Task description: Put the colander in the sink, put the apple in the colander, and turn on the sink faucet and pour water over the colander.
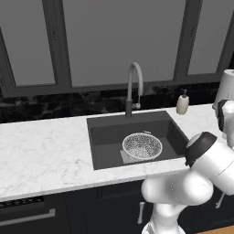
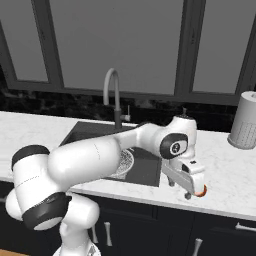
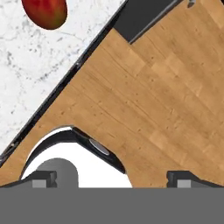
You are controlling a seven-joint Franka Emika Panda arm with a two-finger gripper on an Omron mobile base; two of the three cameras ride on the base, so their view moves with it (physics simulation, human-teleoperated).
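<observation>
**Right base view: colander in the sink, apple on the counter edge beside the open gripper**

In the left base view the colander (image 1: 142,146) sits on the floor of the dark sink (image 1: 103,137), toward its near right part, upright and holding nothing. The sink faucet (image 1: 134,87) rises from the marble counter (image 1: 41,151) just behind the basin's far rim, its spout arching over the basin, with no stream under it. A small beige soap bottle (image 1: 183,102) stands on the counter to the right of the faucet, and a pale perforated canister (image 1: 226,87) stands at the far right.

In the right base view the arm reaches from the lower left across the sink's middle and far right corner. The gripper (image 2: 193,190) hangs low over the counter's near edge, to the right of the sink. The apple (image 2: 201,192) shows as a red patch at the fingertips; whether it is touched cannot be told here.

In the hand view the two fingertips (image 3: 43,178) stand wide apart with nothing between them. The apple lies on the marble, well clear of the fingers, and wooden floor (image 3: 148,100) spreads beyond the counter's dark edge.
</observation>
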